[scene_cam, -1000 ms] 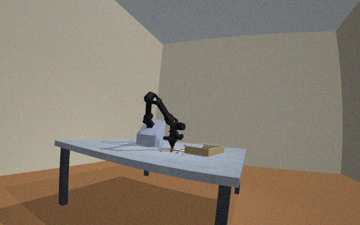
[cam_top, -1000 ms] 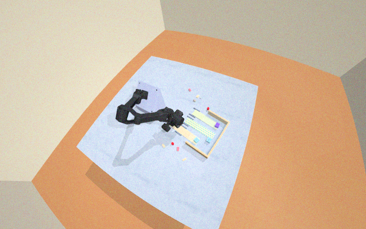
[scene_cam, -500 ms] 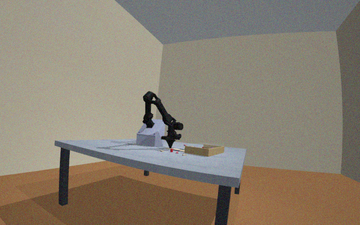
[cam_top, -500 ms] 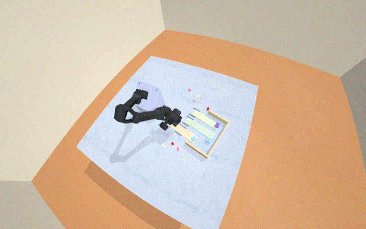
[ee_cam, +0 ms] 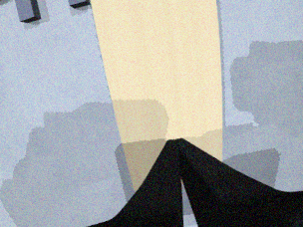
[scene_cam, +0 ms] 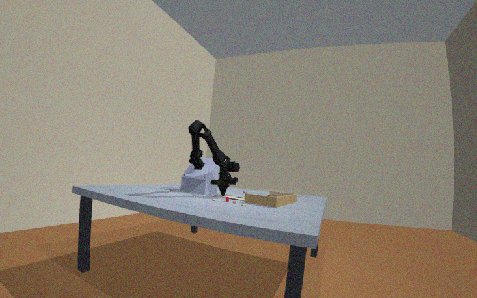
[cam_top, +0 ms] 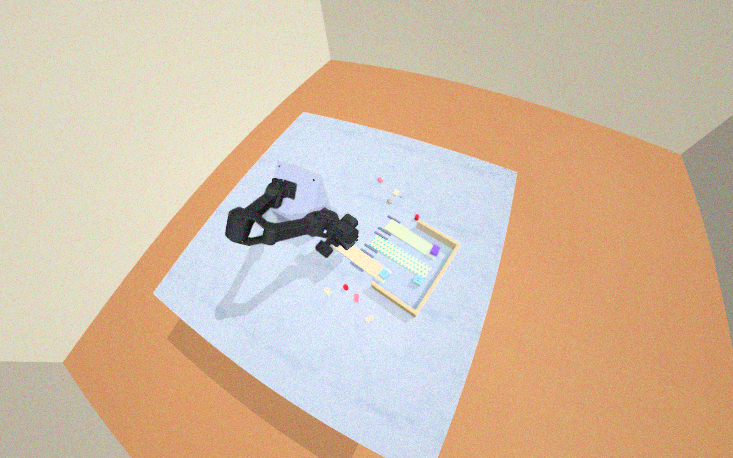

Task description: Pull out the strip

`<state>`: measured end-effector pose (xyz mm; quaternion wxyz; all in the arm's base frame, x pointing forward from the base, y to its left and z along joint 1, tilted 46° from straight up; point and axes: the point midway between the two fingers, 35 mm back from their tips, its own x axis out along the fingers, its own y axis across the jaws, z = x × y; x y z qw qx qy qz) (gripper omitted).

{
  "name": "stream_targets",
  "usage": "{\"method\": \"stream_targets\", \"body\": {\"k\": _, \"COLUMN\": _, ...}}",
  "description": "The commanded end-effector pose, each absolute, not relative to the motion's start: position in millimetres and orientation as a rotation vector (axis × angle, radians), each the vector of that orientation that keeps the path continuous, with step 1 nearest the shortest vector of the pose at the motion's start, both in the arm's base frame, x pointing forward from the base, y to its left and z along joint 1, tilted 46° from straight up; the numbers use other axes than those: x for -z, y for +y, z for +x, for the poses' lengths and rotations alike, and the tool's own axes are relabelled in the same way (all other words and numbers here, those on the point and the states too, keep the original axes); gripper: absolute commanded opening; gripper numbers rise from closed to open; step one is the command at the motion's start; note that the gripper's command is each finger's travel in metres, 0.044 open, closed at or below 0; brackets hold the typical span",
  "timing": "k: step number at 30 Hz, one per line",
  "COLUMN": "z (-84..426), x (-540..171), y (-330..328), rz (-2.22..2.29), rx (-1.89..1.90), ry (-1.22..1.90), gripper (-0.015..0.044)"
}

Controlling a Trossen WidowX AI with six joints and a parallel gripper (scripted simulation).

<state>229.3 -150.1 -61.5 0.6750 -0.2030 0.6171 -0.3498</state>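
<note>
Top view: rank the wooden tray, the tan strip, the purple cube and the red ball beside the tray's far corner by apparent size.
1. Wooden tray
2. Tan strip, partly hidden under the gripper
3. Purple cube
4. Red ball
</note>
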Motion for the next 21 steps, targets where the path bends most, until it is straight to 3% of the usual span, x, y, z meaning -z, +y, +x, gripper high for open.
{"method": "stream_targets", "body": {"k": 1, "z": 213, "x": 65, "y": -151, "rz": -0.455, "rx": 0.788, "ry": 1.421, "gripper": 0.0000}}
{"method": "stream_targets", "body": {"k": 21, "z": 187, "x": 69, "y": -147, "rz": -0.456, "rx": 0.787, "ry": 1.423, "gripper": 0.0000}}
